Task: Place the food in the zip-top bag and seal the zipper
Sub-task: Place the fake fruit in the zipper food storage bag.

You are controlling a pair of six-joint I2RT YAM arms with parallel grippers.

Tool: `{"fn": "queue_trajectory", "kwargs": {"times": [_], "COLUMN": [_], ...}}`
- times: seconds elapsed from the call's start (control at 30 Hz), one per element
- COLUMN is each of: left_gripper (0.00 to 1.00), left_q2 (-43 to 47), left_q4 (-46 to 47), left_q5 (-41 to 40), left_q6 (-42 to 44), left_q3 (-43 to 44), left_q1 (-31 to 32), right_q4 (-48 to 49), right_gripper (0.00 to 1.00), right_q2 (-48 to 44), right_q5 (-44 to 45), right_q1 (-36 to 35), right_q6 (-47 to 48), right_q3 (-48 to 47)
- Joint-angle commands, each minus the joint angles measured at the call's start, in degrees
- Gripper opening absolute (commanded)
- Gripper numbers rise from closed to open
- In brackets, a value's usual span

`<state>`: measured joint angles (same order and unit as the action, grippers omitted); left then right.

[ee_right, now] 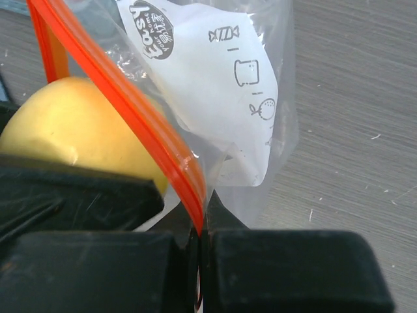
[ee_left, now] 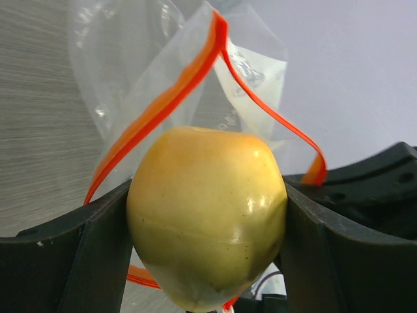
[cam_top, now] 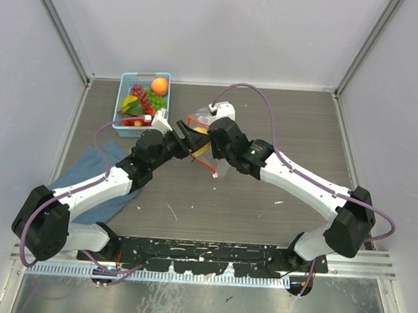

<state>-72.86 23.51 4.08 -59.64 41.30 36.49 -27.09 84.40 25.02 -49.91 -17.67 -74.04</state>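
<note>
My left tool [ee_left: 207,229] is clamped on the yellow fruit [ee_left: 207,195], right at the open mouth of the zip-top bag [ee_right: 215,98], over the middle of the table [cam_top: 263,202]. My right tool [ee_right: 201,241] pinches the bag's red-orange zipper [ee_left: 163,104]. The remaining food [cam_top: 150,100] lies in the blue basket [cam_top: 146,74].

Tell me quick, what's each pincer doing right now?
Left pincer: closed, holding the yellow fruit.
Right pincer: closed, pinching the bag by its zipper.
</note>
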Motion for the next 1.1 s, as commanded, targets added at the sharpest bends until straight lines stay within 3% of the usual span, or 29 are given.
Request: {"fn": "queue_trajectory", "kwargs": {"times": [0.0,0.23,0.43,0.67,0.8,1.07], "left_gripper": [0.49,0.52,0.56,0.59,0.6,0.7], "left_q2": [1.3,0.53,-2.02,-6.31,-6.52,-3.08], "left_q4": [-2.5,-10.84,-19.53,-32.93,-34.71,-31.95], "left_q5": [-6.7,-11.92,-21.82,-30.08,-30.22,-22.19], "left_q6": [4.74,11.62,19.04,25.52,25.82,22.11], "left_q3": [0.64,5.07,9.35,15.07,15.5,15.83], "left_q1": [0.84,5.12,9.8,10.57,10.55,10.61], "right_q4": [5.27,8.45,9.52,9.49,9.9,11.76], "right_gripper": [0.01,0.01,0.01,0.01,0.0,0.01], "right_q2": [-4.22,-4.58,-6.42,-9.67,-9.58,-8.37], "right_q5": [-4.51,-11.18,-11.98,-10.79,-11.37,-11.53], "right_q1": [-0.01,0.04,0.03,0.24,0.34,0.51], "right_q6": [-2.74,-4.56,-5.22,-5.4,-5.68,-6.74], "right_q3": [1.25,3.27,4.78,5.94,6.38,8.25]}}
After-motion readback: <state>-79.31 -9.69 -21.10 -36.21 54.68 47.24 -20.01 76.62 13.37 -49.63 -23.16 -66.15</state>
